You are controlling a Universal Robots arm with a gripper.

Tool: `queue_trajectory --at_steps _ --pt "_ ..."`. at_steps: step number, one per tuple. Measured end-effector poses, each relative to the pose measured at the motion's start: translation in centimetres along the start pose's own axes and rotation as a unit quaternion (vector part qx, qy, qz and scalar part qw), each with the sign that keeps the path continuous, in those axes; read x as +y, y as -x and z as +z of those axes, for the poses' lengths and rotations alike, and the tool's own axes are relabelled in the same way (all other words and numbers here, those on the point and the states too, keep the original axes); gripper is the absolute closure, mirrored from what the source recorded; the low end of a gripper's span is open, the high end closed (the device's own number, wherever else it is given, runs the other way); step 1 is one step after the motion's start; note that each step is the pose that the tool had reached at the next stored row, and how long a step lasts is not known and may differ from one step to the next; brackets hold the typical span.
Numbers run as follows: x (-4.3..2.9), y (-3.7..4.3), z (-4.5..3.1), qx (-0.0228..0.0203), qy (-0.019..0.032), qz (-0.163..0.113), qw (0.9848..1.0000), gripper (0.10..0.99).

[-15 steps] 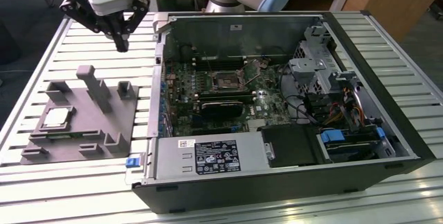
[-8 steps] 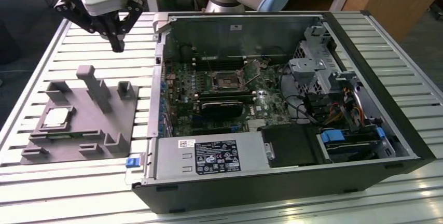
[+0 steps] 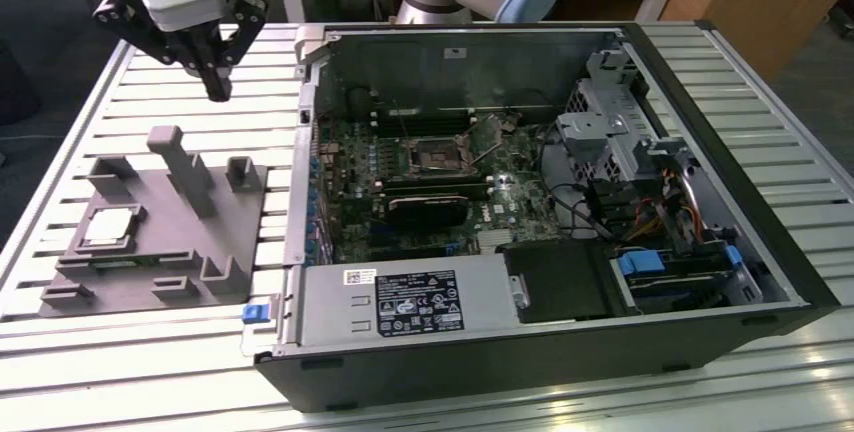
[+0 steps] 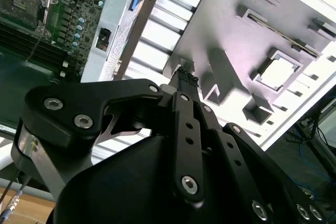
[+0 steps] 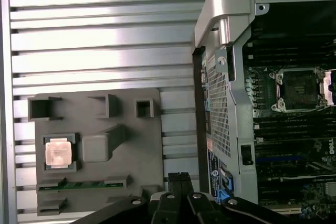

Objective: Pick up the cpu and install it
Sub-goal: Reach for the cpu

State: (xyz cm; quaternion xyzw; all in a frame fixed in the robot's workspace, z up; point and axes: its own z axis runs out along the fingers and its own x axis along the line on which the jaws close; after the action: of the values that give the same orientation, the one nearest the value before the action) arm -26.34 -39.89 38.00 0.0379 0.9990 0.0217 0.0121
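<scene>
Black fingertips pressed together and holding nothing will not take a flat chip. The pickup in hand, as I judge it, calls for them to be spread wider than the cpu before any descent. They should then come down square over it and close on two opposite edges, never on the pale metal top. The lift should be level, so that the chip does not catch the walls of its pocket. At present the gripper hangs high above the slatted metal table, touching nothing. It is off the far corner of the grey tray, on the side nearer the computer case, and well apart from the cpu. The cpu lies flat, silvery side up, in a square pocket of the tray toward the exterior view's left. A tall upright block stands between it and the gripper, so the approach is best made from above and not across the tray. Further out, on the exterior view's right, the case lies open on the table. Inside it, the socket on the green board shows a dark centre and seems to hold no chip, so the install is not yet done.
</scene>
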Motion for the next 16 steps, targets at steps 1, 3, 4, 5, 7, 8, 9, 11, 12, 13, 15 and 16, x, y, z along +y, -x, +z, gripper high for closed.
queue_trajectory --at_steps 1,3,4,5,7,8,9,11,12,13,15,16 --pt "-0.01 -0.1 0.0 0.0 0.0 0.0 1.0 0.98" --pt "-0.02 -0.28 0.01 0.0 0.0 0.0 1.0 0.98" --pt "-0.03 -0.38 0.01 0.0 0.0 0.0 1.0 0.98" --pt "-0.04 -0.47 0.01 0.0 0.0 0.0 1.0 0.98" --pt "-0.05 -0.65 0.01 0.0 0.0 0.0 1.0 0.98" --pt "-0.06 -0.73 0.01 0.0 0.0 0.0 1.0 0.98" --pt "-0.06 -0.83 0.01 0.0 0.0 0.0 1.0 0.98" --pt "-0.08 -1.0 0.02 0.0 0.0 0.0 1.0 0.98" --pt "-0.08 -1.09 0.02 0.0 0.0 0.0 1.0 0.98" --pt "-0.09 -1.17 0.02 0.0 0.0 0.0 1.0 0.98" --pt "-0.1 -1.34 0.03 0.0 0.0 0.0 1.0 0.98" --pt "-0.11 -1.42 0.03 0.0 0.0 0.0 1.0 0.98"
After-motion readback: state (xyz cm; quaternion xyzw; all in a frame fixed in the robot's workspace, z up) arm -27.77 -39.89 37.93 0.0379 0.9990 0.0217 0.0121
